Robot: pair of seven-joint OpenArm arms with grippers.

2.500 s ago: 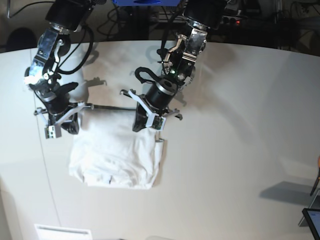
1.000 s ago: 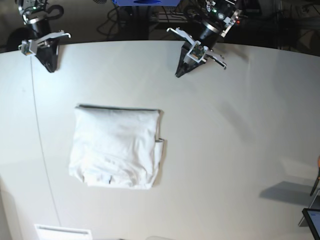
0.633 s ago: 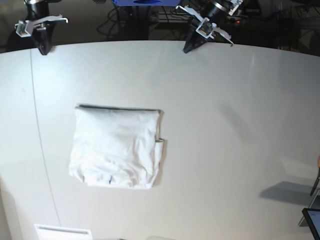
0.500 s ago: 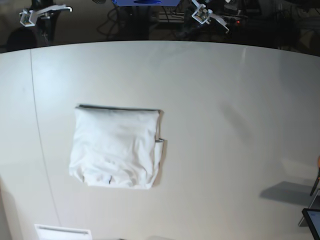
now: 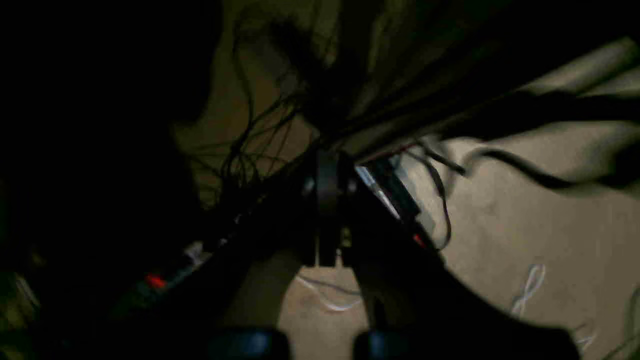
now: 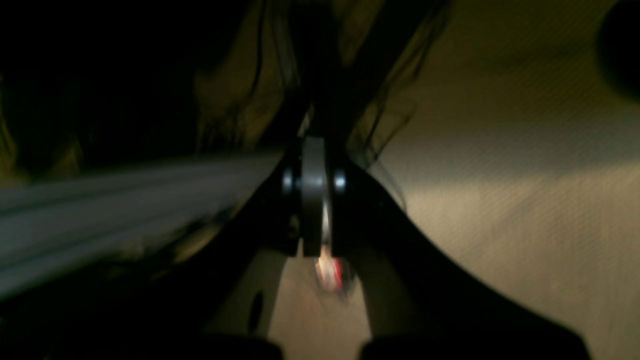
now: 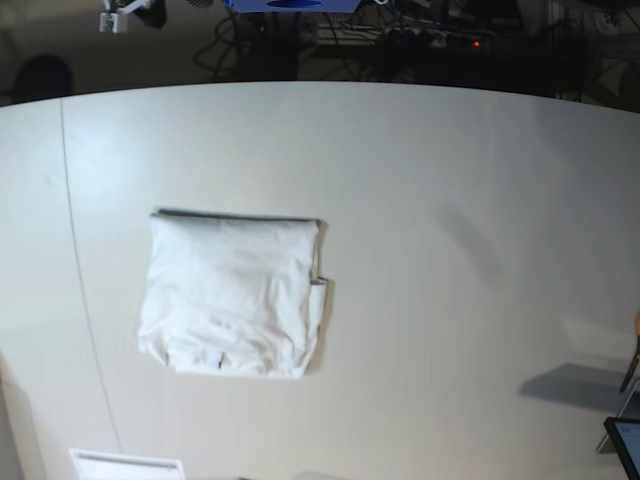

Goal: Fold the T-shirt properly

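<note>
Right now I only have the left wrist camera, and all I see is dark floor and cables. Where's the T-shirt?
Observer: The base view shows the T-shirt lying on the table, left of centre, folded into a compact, roughly square bundle.
Operator: Is anything touching it?
Observer: No. In the base view nothing is on or over it, and neither arm reaches across the table.
Operator: And the right end effector, open or shut?
Observer: In the right wrist view, the right end effector has its jaws together with nothing between them.
</note>
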